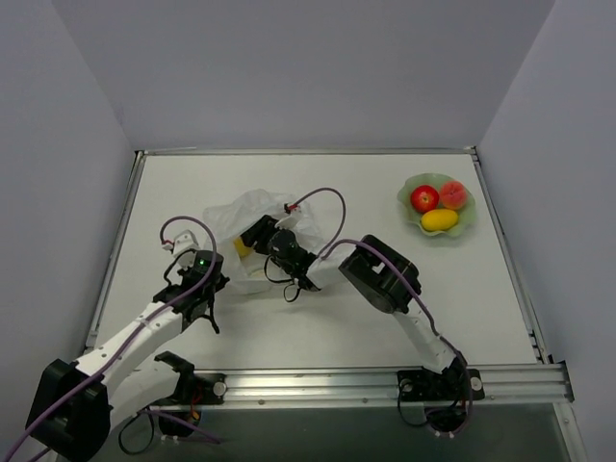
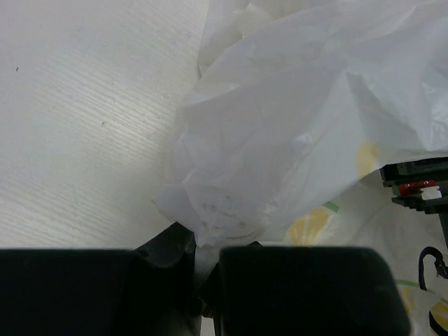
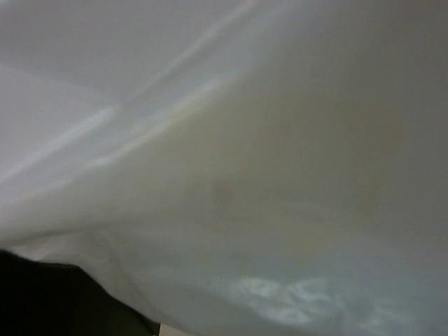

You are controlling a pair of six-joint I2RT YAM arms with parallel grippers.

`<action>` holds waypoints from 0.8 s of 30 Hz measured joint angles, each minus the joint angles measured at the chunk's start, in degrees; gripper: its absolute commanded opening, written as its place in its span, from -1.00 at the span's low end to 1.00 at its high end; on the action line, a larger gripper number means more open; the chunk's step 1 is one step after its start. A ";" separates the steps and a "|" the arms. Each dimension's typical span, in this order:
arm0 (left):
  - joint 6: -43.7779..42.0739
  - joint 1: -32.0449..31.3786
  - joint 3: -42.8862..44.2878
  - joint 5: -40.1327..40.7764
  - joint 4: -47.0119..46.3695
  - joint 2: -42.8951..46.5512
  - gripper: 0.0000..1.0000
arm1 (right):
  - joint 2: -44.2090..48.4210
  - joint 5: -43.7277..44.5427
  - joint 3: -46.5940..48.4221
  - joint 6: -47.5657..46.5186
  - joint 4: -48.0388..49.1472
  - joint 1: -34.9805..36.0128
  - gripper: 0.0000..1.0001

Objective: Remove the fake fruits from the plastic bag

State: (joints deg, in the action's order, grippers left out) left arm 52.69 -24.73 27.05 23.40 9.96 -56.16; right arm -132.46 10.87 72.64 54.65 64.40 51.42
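The plastic bag (image 1: 243, 214) lies crumpled at the table's middle left. My left gripper (image 1: 221, 282) is at the bag's near-left edge. In the left wrist view the left gripper (image 2: 203, 248) is shut on a fold of the plastic bag (image 2: 280, 140). My right gripper (image 1: 252, 239) reaches into the bag's mouth. Its wrist view shows mostly bag film (image 3: 245, 175), with a dark jaw edge at the lower left. A yellow fruit (image 1: 241, 247) shows in the bag beside it. A red apple (image 1: 424, 198), a pink-orange peach (image 1: 453, 194) and a yellow oval fruit (image 1: 439, 220) lie in the dish.
The pale green wavy-edged dish (image 1: 409, 189) stands at the far right of the table. Purple cables loop over both arms near the bag. Grey walls stand on three sides and a metal rail (image 1: 385, 380) runs along the near edge.
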 measured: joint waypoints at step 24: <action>-1.70 -9.44 8.46 3.78 3.78 2.95 -0.95 | 28.83 14.88 -21.94 -33.86 3.10 13.84 -0.97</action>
State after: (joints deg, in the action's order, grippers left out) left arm 50.98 -34.17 35.51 27.18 13.74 -53.21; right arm -103.63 25.76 50.70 20.80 67.51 65.25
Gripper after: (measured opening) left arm 0.029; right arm 0.470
